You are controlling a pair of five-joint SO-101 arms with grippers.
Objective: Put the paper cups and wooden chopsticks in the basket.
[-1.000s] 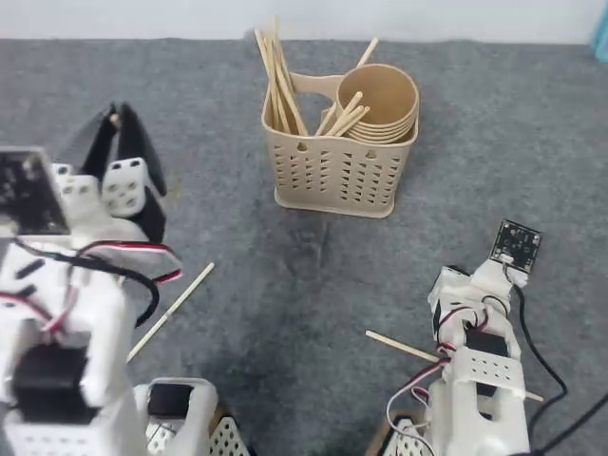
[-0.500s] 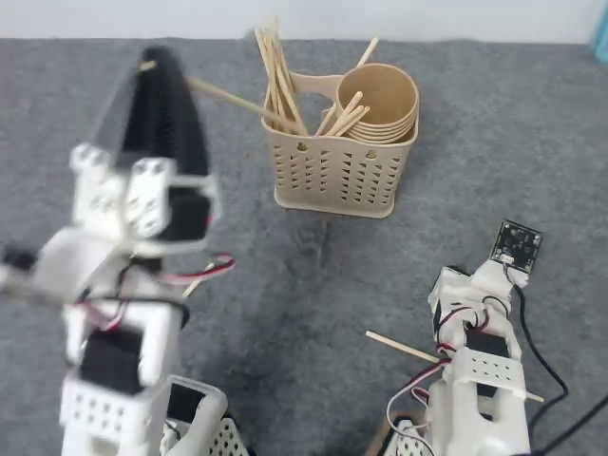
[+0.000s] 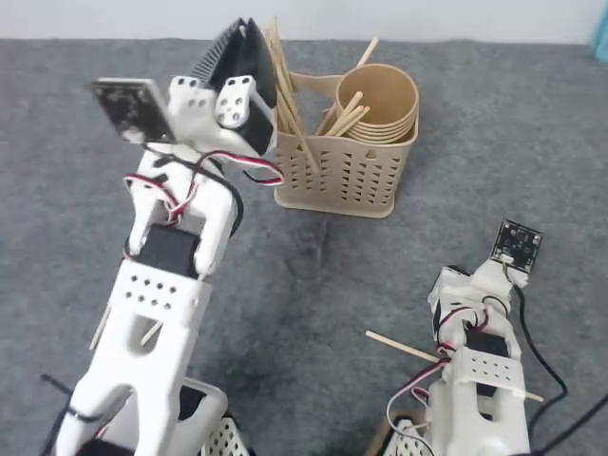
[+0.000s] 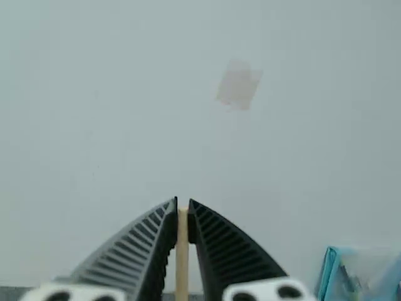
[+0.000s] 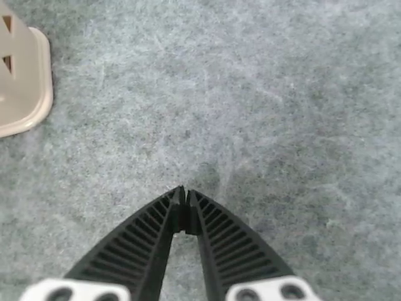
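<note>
A grey felt-covered table (image 3: 285,285) runs back to a pale wall, and near the middle of its far edge stands a beige perforated plastic basket (image 3: 332,176). A stack of brown paper cups (image 3: 378,95) already sits in it, with a bundle of sticks alongside. The left gripper (image 3: 245,27) is raised over the basket's left end, its black ribbed jaws pinched narrow on a light wooden chopstick (image 4: 182,251) that hangs down from them. Whether its lower end is inside the rim cannot be told. The right gripper (image 5: 185,197) is closed on nothing and points at bare felt near the table's near edge. Beside that arm a loose wooden chopstick (image 3: 408,349) lies flat, and what looks like another (image 3: 149,333) peeks out by the left arm. The step in hand seems to be dropping the held stick in. Next, the stick's lower end must be lowered within the rim before the jaws part.
</note>
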